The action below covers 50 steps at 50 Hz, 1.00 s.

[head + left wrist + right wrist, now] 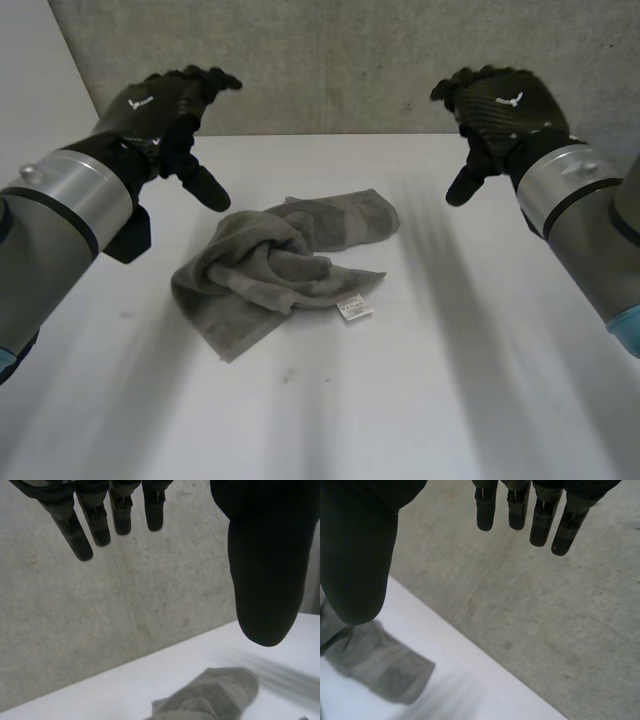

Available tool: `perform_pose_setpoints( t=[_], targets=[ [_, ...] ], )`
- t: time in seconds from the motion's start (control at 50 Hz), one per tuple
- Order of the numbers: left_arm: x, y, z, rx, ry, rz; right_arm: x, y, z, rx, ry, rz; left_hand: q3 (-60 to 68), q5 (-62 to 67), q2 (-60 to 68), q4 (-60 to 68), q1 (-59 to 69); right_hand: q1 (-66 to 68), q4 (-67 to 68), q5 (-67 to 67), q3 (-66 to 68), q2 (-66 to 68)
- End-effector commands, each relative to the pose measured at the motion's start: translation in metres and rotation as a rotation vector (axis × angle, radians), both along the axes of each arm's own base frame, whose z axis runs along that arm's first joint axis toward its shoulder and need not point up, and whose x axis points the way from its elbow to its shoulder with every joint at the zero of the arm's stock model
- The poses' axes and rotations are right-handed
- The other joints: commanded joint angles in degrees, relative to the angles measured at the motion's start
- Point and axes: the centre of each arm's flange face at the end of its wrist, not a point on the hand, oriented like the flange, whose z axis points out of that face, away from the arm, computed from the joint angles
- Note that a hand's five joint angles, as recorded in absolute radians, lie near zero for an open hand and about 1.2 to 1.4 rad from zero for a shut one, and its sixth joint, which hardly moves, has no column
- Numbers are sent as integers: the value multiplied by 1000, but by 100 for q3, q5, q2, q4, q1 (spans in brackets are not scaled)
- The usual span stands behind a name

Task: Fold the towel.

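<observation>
Grey towel (285, 265) lies crumpled on the table, so the left hand (165, 105) and right hand (500, 105) hover beside it, released and empty, probably to spread it first.

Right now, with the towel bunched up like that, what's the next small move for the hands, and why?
The towel lies crumpled on the table; the left hand and right hand hang open above it, holding nothing. So probably lower the left hand to the towel's near corner and pinch it, to spread it flat.
</observation>
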Motion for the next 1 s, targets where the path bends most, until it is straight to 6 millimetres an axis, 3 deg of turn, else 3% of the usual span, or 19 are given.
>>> perform_pose_setpoints(
  t=[0.02,0.06,0.08,0.12,0.18,0.22,0.34,0.44,0.54,0.62,0.66,0.74,0.88,0.92,0.94,0.98,1.0],
  targets=[
    [-19,12,-38,106,-57,-72,5,-6,-22,-3,141,29,951,988,953,949,917,-187,-329,-280,-233,-287],
    [-39,30,-64,157,-105,-145,6,-8,-28,-12,187,29,1185,1222,1187,1183,1151,-187,-329,-280,-233,-287],
    [-39,30,-64,157,-105,-145,6,-8,-28,-12,187,29,1187,1224,1189,1184,1152,-187,-329,-280,-233,-287],
    [-54,41,-90,185,-181,-204,6,-10,-33,-2,200,29,1320,1358,1323,1318,1286,-187,-329,-280,-233,-287],
    [-61,44,-104,186,-232,-229,6,-11,-35,3,202,29,1355,1392,1357,1352,1320,-187,-329,-280,-233,-287],
    [-71,45,-129,163,-332,-257,6,-11,-37,7,203,31,1438,1475,1440,1436,1404,-187,-329,-280,-233,-287],
    [-86,42,-161,96,-451,-267,4,-14,-43,26,212,23,2179,2216,2181,2177,2145,-187,-329,-280,-233,-287],
    [-101,29,-196,24,-517,-248,3,-13,-63,80,235,31,2532,2570,2535,2530,2498,-187,-329,-280,-233,-287],
    [-108,15,-209,-45,-580,-197,4,-14,-78,116,255,35,2532,2570,2535,2530,2498,-187,-329,-280,-233,-287],
    [-108,8,-209,-91,-617,-157,4,-15,-84,129,261,37,3020,3057,3022,3018,2986,-187,-329,-280,-233,-287],
    [-109,5,-206,-131,-618,-134,5,-17,-86,131,263,37,5263,5301,5265,5261,5229,-187,-329,-280,-233,-287],
    [-110,2,-198,-171,-593,-116,6,-18,-88,135,263,37,6680,6718,6683,6678,6646,-187,-329,-280,-233,-287],
    [-103,3,-171,-219,-551,-88,9,-25,-92,143,250,37,6685,6722,6687,6683,6650,-187,-329,-280,-233,-287],
    [-95,8,-148,-243,-520,-77,10,-28,-93,148,235,36,6685,6722,6687,6683,6650,-187,-329,-280,-233,-287],
    [-95,8,-148,-243,-520,-77,10,-28,-93,148,235,36,6685,6722,6687,6683,6650,-187,-329,-280,-233,-287],
    [-84,12,-116,-279,-477,-46,14,-34,-93,174,168,42,6685,6722,6687,6683,6650,-187,-329,-280,-233,-287],
    [-83,12,-115,-279,-477,-46,14,-34,-93,174,168,42,6685,6722,6687,6683,6650,-187,-329,-280,-233,-287]
  ],
)
